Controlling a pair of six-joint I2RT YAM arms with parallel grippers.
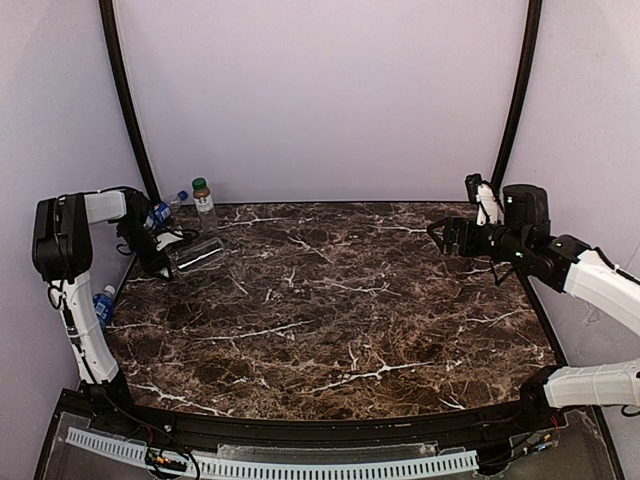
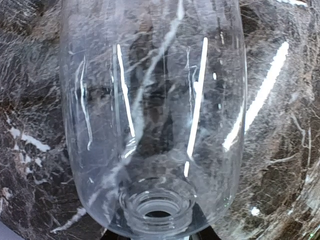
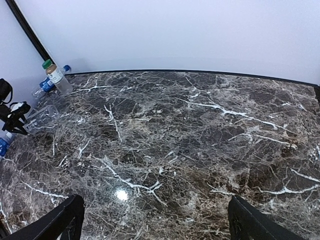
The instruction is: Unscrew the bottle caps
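The left gripper (image 1: 168,252), at the left of the top view, sits at one end of the clear bottle (image 1: 198,254), which lies on its side on the table (image 1: 340,310). Its own camera shows only the bottle's body and neck (image 2: 157,204), but the jaws very likely have it. The right gripper (image 3: 156,198) hangs wide open and empty at the far right.

Likely trouble: a round, smooth bottle lying flat may roll or squirt out as the jaws pinch, and thin plastic may crumple. With nothing bracing it, a twist would spin the whole bottle. A blue bottle (image 1: 103,306) close to the arm at the left edge could get knocked. Another blue bottle (image 1: 163,210) and the brown bottle (image 1: 204,203) wait in the upper left.
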